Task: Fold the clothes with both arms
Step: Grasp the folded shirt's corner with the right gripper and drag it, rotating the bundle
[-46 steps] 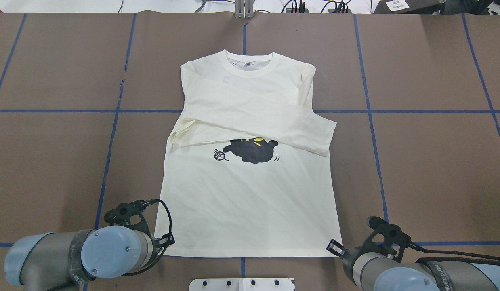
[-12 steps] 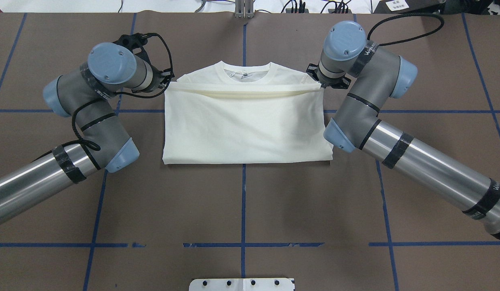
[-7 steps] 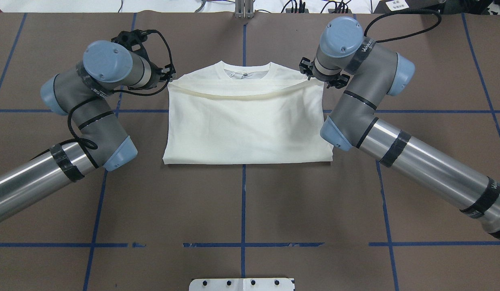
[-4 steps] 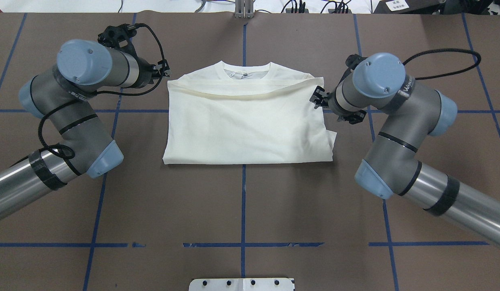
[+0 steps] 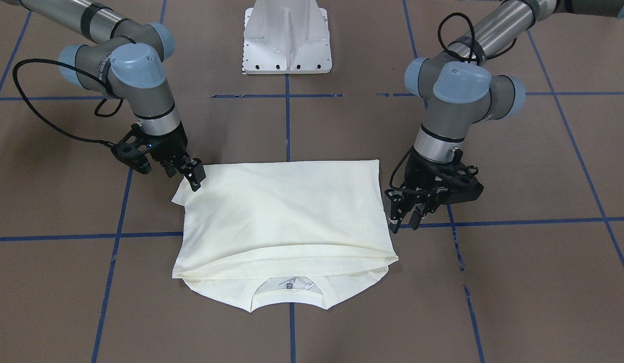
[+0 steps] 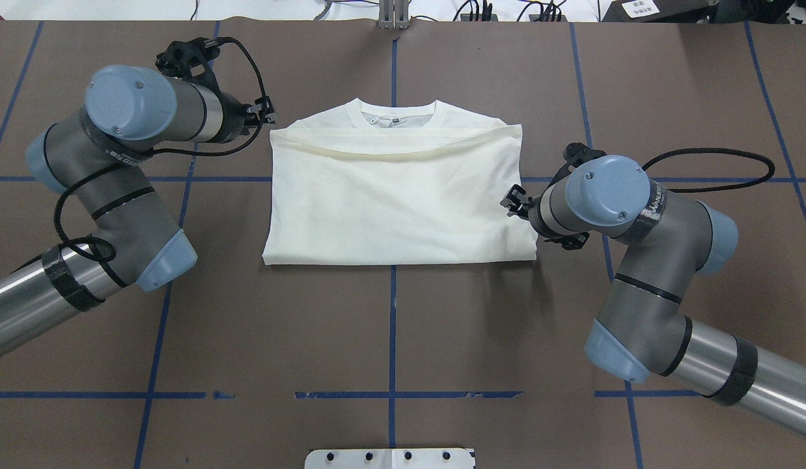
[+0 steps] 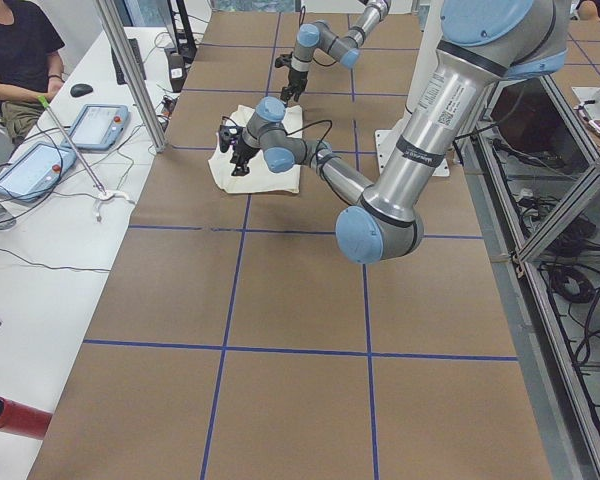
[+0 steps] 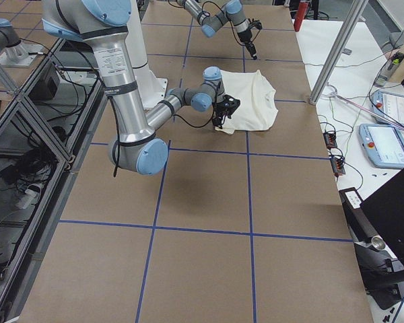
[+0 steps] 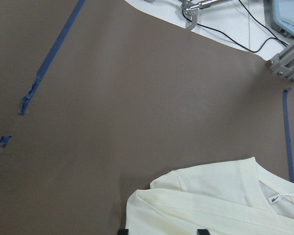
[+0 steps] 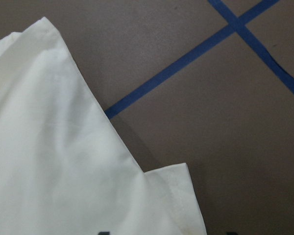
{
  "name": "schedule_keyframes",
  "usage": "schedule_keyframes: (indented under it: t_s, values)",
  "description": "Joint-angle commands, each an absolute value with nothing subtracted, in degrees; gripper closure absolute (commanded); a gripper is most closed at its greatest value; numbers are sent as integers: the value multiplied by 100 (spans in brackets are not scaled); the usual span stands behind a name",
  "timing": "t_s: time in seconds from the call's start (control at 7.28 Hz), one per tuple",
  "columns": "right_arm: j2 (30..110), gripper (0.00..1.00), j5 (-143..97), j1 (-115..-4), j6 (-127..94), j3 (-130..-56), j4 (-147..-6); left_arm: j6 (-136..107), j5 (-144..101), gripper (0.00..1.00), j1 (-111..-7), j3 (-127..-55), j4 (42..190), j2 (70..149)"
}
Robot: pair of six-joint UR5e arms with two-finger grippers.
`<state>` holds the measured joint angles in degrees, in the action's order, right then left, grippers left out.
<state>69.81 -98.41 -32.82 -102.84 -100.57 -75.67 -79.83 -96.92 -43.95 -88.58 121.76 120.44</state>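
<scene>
The cream-white shirt (image 6: pixel 396 202) lies folded in half on the brown table, its hem laid just short of the collar (image 6: pixel 396 117). Only plain cream shows; the cat print is hidden. My left gripper (image 6: pixel 265 112) is open and empty, just off the shirt's far left corner; it also shows in the front view (image 5: pixel 403 219). My right gripper (image 5: pixel 183 174) is open and empty, over the shirt's near right edge (image 6: pixel 512 198). The right wrist view shows a sleeve cuff (image 10: pixel 179 196) poking out from under the folded layer (image 10: pixel 54 161).
The white pedestal base (image 5: pixel 288 35) stands at the table's near edge. Blue tape lines (image 6: pixel 391 326) cross the brown table cover. A side table with tablets (image 7: pixel 100 125), a metal post (image 7: pixel 130 70) and a seated person (image 7: pixel 20 50) lie beyond the far edge.
Both grippers carried the hem up over the shirt and let it go. In the last half second my right arm drew back along the shirt's right edge; my left arm barely moved.
</scene>
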Motion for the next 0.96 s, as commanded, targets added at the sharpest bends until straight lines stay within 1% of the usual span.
schedule_keyframes:
  t_s: [0.0, 0.14, 0.27, 0.41, 0.69, 0.82]
  values:
    - [7066, 20, -9809, -3130, -10353, -10055, -7567, -7980, -9494, 45, -4395, -8859, 12173, 12067]
    - [7084, 34, -9835, -3103, -10449, -10081, -7567, -7980, -9475, 46, -4395, -8885, 12173, 12076]
    - [7084, 91, -9835, -3024, -10833, -10081, -7567, -7998, -9466, 46, -4395, -8912, 12173, 12094]
    - [7145, 100, -9809, -2971, -10872, -10107, -7567, -8015, -9431, 46, -4395, -8938, 12164, 12102]
    - [7233, 100, -9844, -2953, -10855, -10230, -7567, -8051, -9404, 46, -4386, -8947, 12164, 12103]
    - [7329, 100, -9879, -2936, -10846, -10413, -7567, -8051, -9404, 46, -4394, -8947, 12164, 12103]
